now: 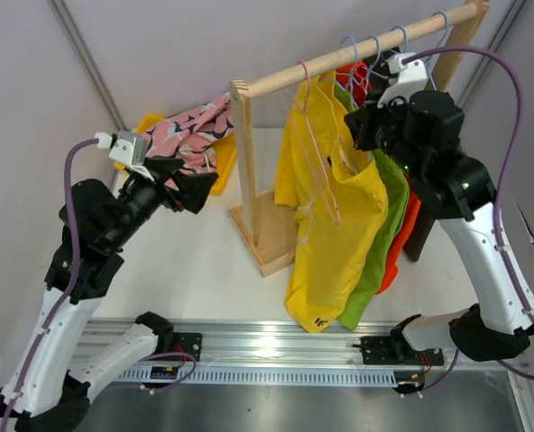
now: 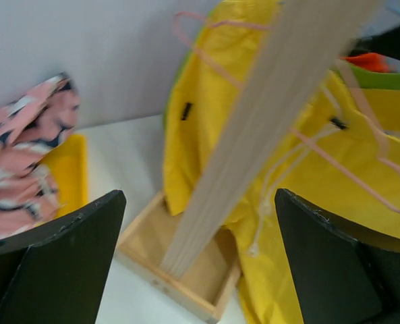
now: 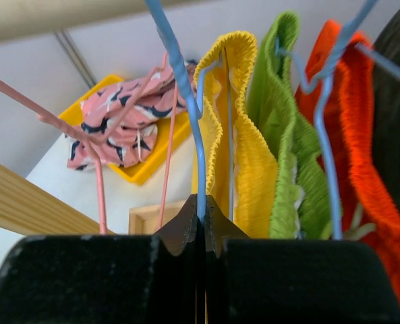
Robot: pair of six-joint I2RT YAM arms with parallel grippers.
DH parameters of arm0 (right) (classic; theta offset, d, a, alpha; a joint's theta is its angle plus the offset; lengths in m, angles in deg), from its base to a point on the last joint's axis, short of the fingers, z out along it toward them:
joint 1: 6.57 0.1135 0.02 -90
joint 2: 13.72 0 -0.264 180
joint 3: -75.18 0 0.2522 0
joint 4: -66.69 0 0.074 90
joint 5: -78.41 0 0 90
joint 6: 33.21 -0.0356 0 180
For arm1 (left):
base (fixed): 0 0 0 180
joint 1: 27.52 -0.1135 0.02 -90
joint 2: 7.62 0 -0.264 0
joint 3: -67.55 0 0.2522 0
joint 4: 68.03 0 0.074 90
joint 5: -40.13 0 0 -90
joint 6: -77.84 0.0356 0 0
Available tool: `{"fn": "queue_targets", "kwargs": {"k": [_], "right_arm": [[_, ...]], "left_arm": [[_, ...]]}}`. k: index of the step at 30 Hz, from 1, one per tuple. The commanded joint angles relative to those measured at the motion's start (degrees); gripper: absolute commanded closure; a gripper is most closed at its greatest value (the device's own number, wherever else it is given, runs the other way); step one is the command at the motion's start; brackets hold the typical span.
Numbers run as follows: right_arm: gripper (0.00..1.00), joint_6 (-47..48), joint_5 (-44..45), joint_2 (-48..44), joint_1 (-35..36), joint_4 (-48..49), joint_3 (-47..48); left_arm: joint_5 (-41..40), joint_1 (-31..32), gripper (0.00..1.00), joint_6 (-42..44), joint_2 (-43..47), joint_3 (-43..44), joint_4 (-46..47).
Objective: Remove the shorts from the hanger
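Yellow shorts (image 1: 330, 234), lime green shorts (image 1: 384, 225) and orange shorts (image 1: 402, 234) hang from blue hangers on the wooden rod (image 1: 357, 54). A dark pair (image 1: 420, 238) hangs behind them. My right gripper (image 1: 361, 126) is up at the rod, and the right wrist view shows it (image 3: 203, 202) shut on the blue hanger wire (image 3: 198, 162) beside the yellow waistband (image 3: 237, 135). A bare pink hanger (image 1: 321, 153) lies against the yellow shorts. Pink patterned shorts (image 1: 190, 135) rest in a yellow tray (image 1: 226, 166). My left gripper (image 1: 190, 184) is open and holds nothing, left of the rack post (image 2: 253, 135).
The rack's wooden post (image 1: 244, 162) rises from a box-shaped base (image 1: 267, 243) in the middle of the white table. A second post (image 1: 456, 45) stands at the far right. Grey walls close in behind and to the left. The arms' metal rail (image 1: 276, 346) runs along the near edge.
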Motion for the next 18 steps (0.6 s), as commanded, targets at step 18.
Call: {"fn": "queue_targets", "kwargs": {"k": [18], "right_arm": [[1.0,-9.8,6.9,-13.2,1.3,-3.1,1.7]], "left_arm": [[-23.0,62.0,0.01,8.0,-31.9,21.1,8.1]]}}
